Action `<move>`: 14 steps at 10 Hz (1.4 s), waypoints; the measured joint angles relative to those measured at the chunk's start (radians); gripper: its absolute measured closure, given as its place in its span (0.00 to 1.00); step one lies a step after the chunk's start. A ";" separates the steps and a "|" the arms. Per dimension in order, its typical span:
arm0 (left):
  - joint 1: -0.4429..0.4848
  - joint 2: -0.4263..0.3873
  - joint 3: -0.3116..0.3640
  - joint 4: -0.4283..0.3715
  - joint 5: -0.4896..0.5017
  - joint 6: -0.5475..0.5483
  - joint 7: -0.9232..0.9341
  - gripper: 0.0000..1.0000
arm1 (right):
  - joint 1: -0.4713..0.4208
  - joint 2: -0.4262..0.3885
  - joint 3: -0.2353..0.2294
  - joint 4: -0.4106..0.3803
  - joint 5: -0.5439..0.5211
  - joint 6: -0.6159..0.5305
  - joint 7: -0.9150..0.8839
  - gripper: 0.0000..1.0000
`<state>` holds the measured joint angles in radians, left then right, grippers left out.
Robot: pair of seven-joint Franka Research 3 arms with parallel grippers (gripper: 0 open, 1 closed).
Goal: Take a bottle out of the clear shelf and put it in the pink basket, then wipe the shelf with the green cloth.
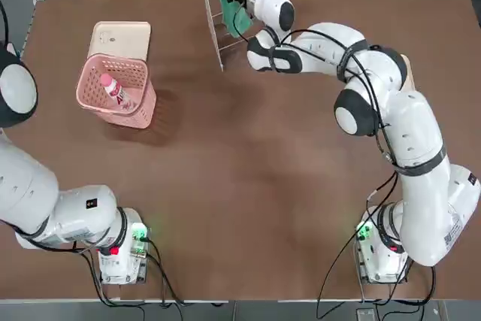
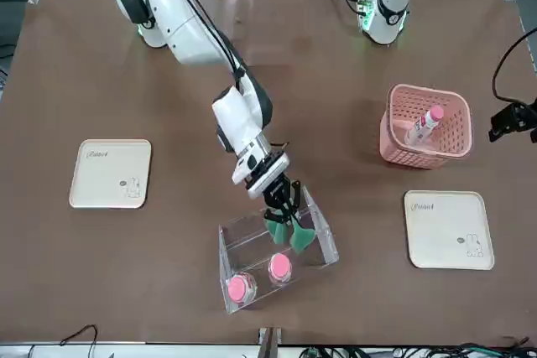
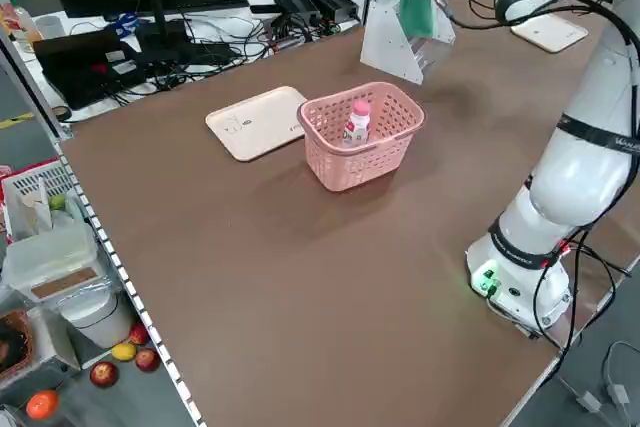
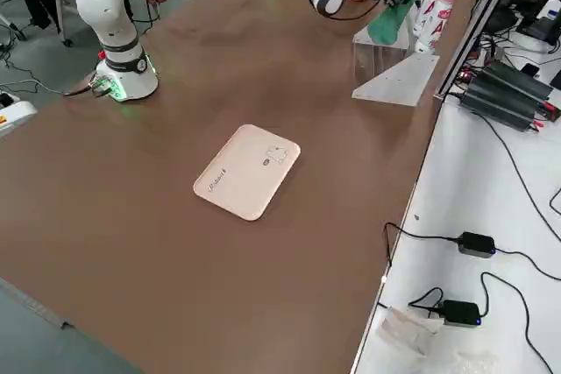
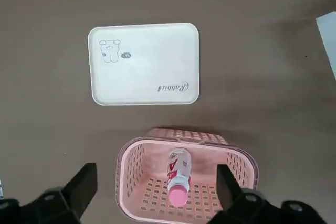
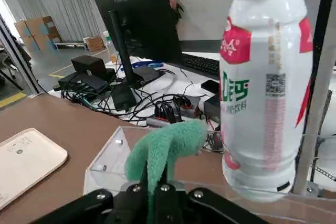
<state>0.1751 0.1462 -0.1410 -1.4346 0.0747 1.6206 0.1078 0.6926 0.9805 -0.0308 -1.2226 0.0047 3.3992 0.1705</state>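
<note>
Transparent acrylic forms the two-tier clear shelf, the landmark for all positions. To its left, the pink plastic basket with perforated lattice walls contains the small white bottle with a pink-red cap. The bottle leans inside the basket, so the transfer appears complete. Above that basket, also left of the shelf, the left claw stands wide open and empty, consistent with a finished release.

At the shelf itself, the right claw is closed on the soft teal-green cloth. Pinching the middle lets loose folds hang to either side, presumably to place fabric rather than hard fingertips against the acrylic. Whether the cloth touches the shelf cannot be told. Two pink-capped white bottles stand on the shelf's far side from the robot; the wiping stroke probably needs to avoid toppling them.
</note>
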 joint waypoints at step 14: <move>0.003 -0.002 -0.025 0.033 0.001 0.003 0.000 0.00 | -0.044 -0.046 -0.058 -0.108 -0.113 0.003 0.002 0.97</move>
<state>0.1779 0.1440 -0.1660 -1.4012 0.0753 1.6234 0.1074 0.6489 0.9344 -0.0884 -1.3304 -0.1088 3.4017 0.1725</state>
